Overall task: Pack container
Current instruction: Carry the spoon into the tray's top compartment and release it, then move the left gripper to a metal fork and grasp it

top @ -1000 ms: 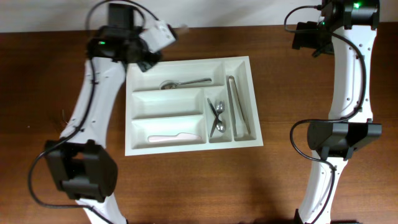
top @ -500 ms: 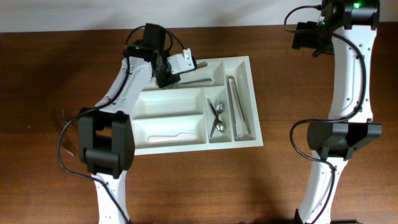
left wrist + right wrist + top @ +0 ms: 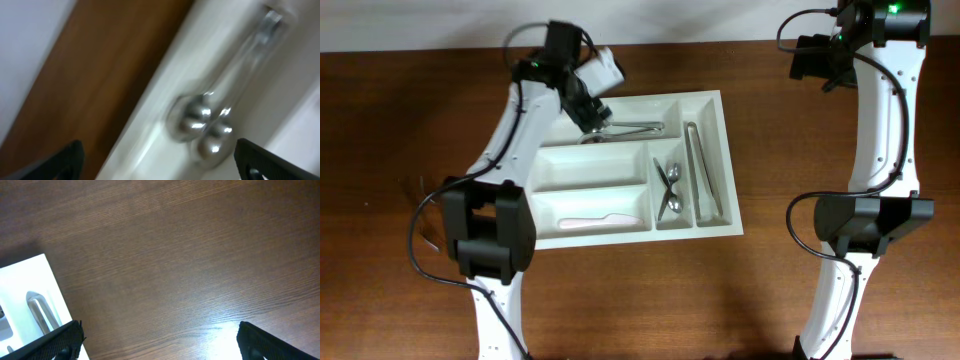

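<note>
Within the container (image 3: 590,172), the top compartment holds apparently two spoons (image 3: 199,119).

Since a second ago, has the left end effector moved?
Yes: the left end effector came from outside the top-left corner of the container, rightward to over its top compartment.

overhead is sharp and evenly lit, the white container (image 3: 590,170) bright, with soft shadows on the table (image 3: 380,120); the left wrist view is smeared by motion blur, with glints on two spoons (image 3: 192,117), and glare whitens the wood at the right wrist view's lower edge.
</note>
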